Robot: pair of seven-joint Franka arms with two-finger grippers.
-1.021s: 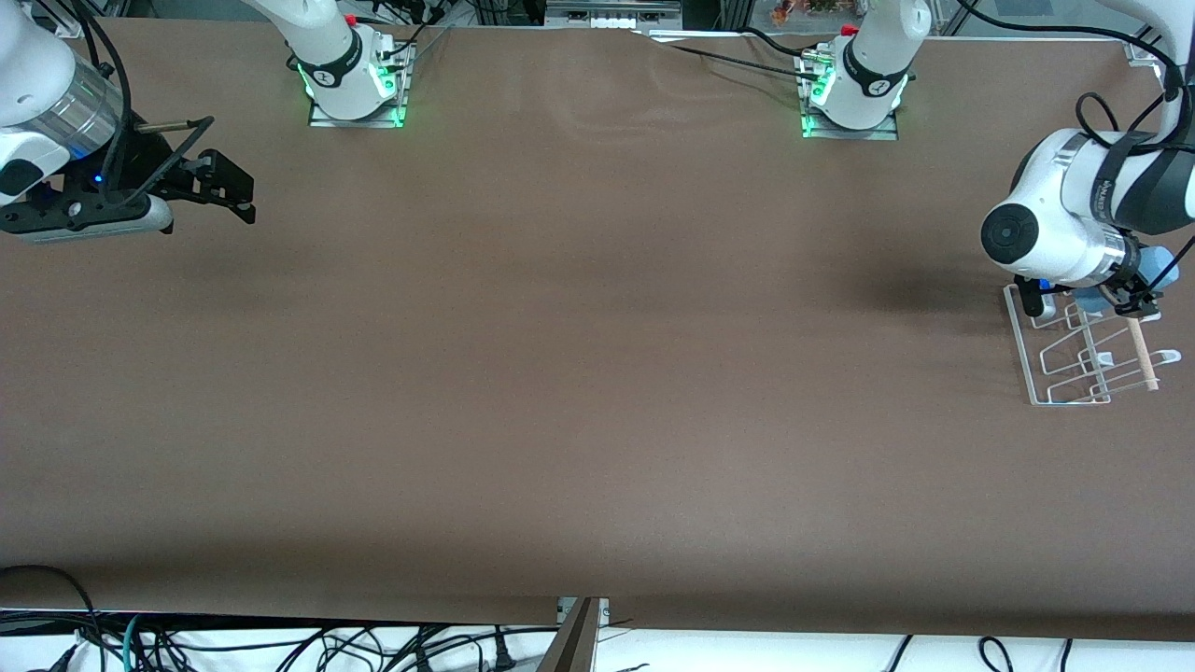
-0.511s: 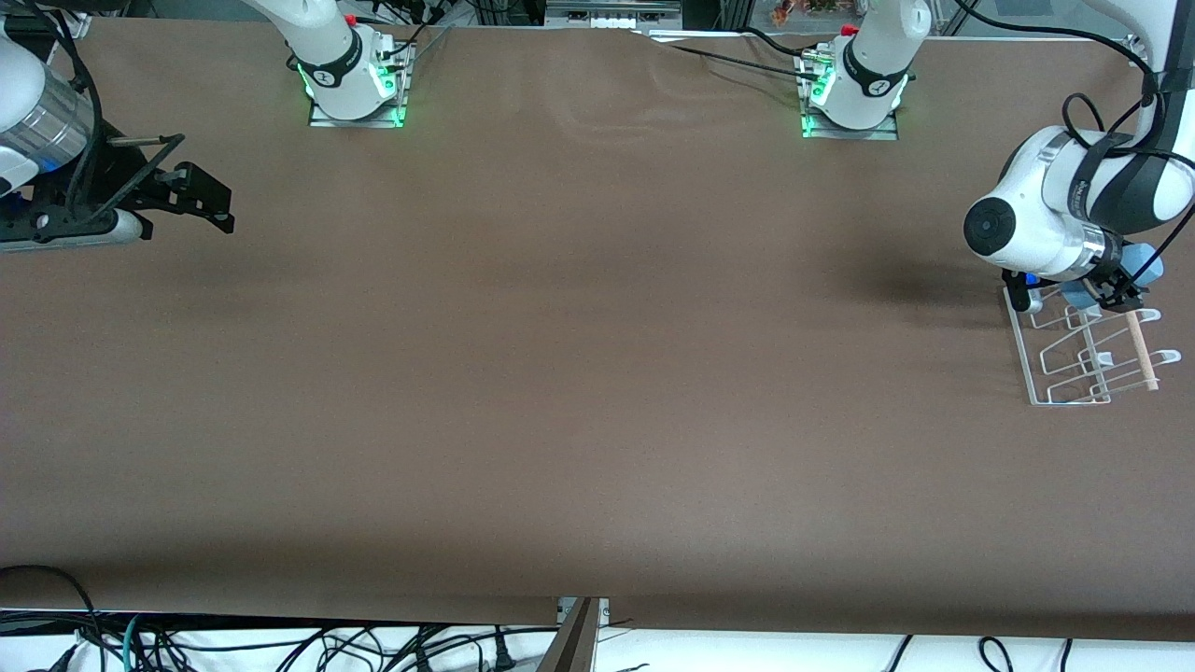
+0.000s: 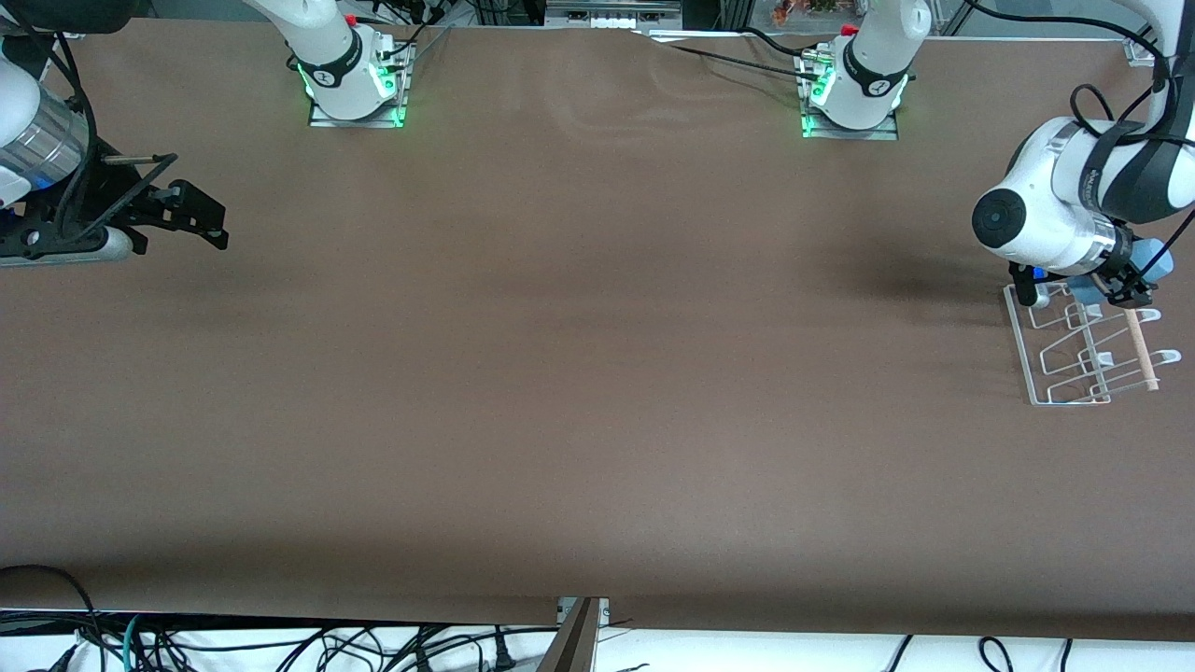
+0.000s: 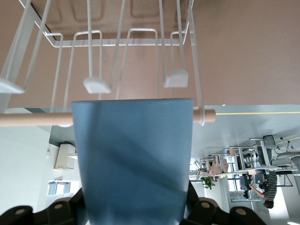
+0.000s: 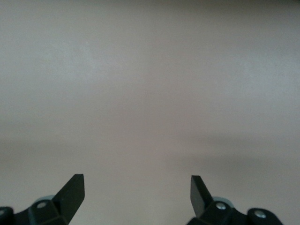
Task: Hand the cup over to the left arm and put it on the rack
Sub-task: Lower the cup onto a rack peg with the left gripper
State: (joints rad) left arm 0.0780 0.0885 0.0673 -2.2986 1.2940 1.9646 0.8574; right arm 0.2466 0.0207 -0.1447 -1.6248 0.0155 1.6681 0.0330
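Observation:
The light-blue cup [image 4: 133,159] is clamped between the black fingers of my left gripper [image 4: 134,206], which is shut on it. In the front view the cup [image 3: 1154,259] peeks out past the left wrist, held over the end of the white wire rack [image 3: 1072,362] that is farther from the front camera. The rack's prongs [image 4: 97,84] and wooden dowel [image 4: 28,119] lie just past the cup's rim. My left gripper [image 3: 1118,282] hangs low over the rack. My right gripper [image 3: 203,213] hovers open and empty over the right arm's end of the table, its fingertips [image 5: 75,187] wide apart above bare brown cloth.
The rack's wooden dowel [image 3: 1143,349] runs along its side toward the table's end. The two arm bases [image 3: 355,79] [image 3: 854,89] stand along the table edge farthest from the front camera. Cables hang below the nearest edge [image 3: 280,644].
My left gripper with the cup has stayed where it was over the rack's end. My right gripper has drawn back toward its end of the table, still open.

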